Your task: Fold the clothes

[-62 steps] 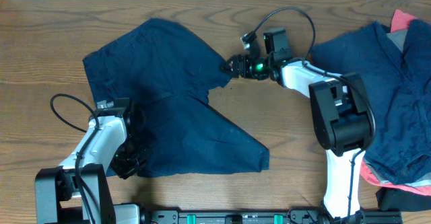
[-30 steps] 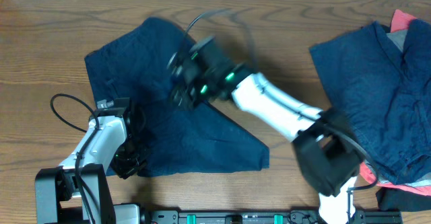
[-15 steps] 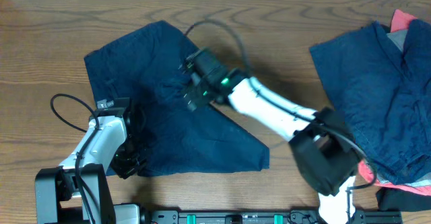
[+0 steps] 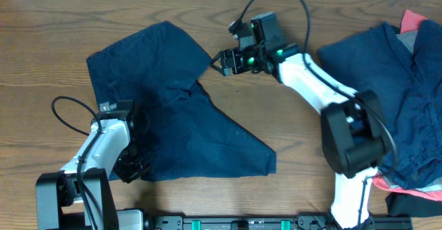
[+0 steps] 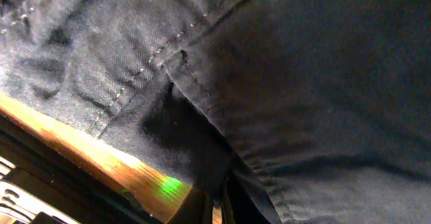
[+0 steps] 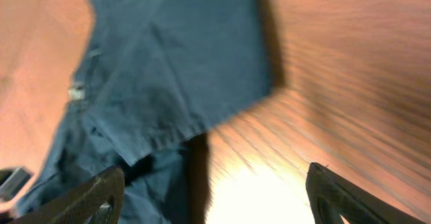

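The navy shorts [image 4: 173, 119] lie at centre-left of the table, with the upper right leg folded over onto the rest. My left gripper [image 4: 133, 165] is shut on the shorts' lower left edge. In the left wrist view the navy cloth [image 5: 283, 83] fills the frame and the fingertips [image 5: 217, 209] pinch a fold of it. My right gripper [image 4: 224, 61] is open and empty, just right of the shorts' upper edge. In the right wrist view its jaws [image 6: 215, 200] stand wide apart over bare wood, with the shorts [image 6: 175, 62] and their grey label [image 6: 75, 93] ahead.
A pile of other clothes lies at the right edge: navy cloth [image 4: 394, 99], a red-pink piece [image 4: 416, 19] and a grey piece [image 4: 409, 42]. Bare wooden table [image 4: 276, 112] lies between the shorts and the pile. Black cables loop by both arms.
My right gripper carried the shorts' right leg leftwards over the garment, let it go and drew back to the right, open. The left arm has not moved.
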`<state>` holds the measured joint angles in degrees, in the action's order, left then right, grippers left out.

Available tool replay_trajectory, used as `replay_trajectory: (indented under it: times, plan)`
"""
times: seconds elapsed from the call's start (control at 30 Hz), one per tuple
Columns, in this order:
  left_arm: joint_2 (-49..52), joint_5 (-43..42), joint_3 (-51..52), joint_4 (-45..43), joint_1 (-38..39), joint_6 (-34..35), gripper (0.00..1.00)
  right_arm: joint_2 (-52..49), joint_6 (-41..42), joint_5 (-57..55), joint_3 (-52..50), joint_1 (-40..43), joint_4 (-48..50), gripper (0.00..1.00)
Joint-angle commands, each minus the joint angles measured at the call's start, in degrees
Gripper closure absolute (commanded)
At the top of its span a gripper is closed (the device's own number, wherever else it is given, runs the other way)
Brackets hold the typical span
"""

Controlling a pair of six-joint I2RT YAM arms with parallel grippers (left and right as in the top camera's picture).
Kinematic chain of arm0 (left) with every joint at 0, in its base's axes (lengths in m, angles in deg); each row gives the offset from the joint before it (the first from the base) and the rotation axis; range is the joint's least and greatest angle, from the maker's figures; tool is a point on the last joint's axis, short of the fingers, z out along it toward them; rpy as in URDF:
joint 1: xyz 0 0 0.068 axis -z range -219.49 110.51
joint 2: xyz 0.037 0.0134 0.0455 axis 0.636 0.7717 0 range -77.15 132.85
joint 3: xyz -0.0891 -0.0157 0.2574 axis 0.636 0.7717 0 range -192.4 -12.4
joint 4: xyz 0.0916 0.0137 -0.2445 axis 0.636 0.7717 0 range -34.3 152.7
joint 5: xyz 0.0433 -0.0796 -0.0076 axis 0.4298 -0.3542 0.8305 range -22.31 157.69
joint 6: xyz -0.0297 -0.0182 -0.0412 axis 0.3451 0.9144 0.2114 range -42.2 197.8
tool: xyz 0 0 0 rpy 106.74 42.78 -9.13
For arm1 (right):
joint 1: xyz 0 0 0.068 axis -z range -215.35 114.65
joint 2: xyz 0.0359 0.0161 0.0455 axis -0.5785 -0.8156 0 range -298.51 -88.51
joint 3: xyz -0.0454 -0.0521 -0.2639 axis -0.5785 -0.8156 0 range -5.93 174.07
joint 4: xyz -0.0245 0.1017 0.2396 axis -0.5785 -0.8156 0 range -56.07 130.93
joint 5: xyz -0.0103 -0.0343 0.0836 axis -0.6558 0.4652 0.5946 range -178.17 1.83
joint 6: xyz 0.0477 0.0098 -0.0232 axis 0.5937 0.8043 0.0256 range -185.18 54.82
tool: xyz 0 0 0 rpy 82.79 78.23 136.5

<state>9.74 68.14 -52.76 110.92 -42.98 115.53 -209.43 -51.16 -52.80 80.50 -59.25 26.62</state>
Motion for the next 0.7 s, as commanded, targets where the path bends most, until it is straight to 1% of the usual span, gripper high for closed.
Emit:
replay_trajectory:
  times: [0.0,0.17,0.33,0.4,0.47,0.6,0.67]
  plan:
    - [-0.4,1.1,0.1,-0.1,0.0,0.9,0.93,-4.7,2.4,11.2,0.1,-1.0,3.5,0.16]
    - [-0.4,1.1,0.1,0.0,0.0,0.9,0.93,-9.7,7.6,11.1,0.1,-1.7,10.0,0.15]
    - [-0.4,1.1,0.1,0.0,0.0,0.9,0.93,-14.1,14.3,11.5,0.2,-2.4,19.0,0.15]
    - [-0.4,1.1,0.1,0.0,0.0,0.9,0.93,-15.3,15.8,11.4,0.2,-3.0,21.7,0.15]
    - [-0.4,1.1,0.1,0.0,0.0,0.9,0.93,-16.1,16.0,10.2,0.2,-3.7,23.4,0.15]
    - [-0.4,1.1,0.1,0.0,0.0,0.9,0.92,-16.8,16.2,3.4,0.2,-5.0,23.6,0.15]
    - [-0.4,1.1,0.1,0.0,0.0,0.9,0.93,-16.8,16.2,0.4,0.2,-5.6,23.6,0.16]
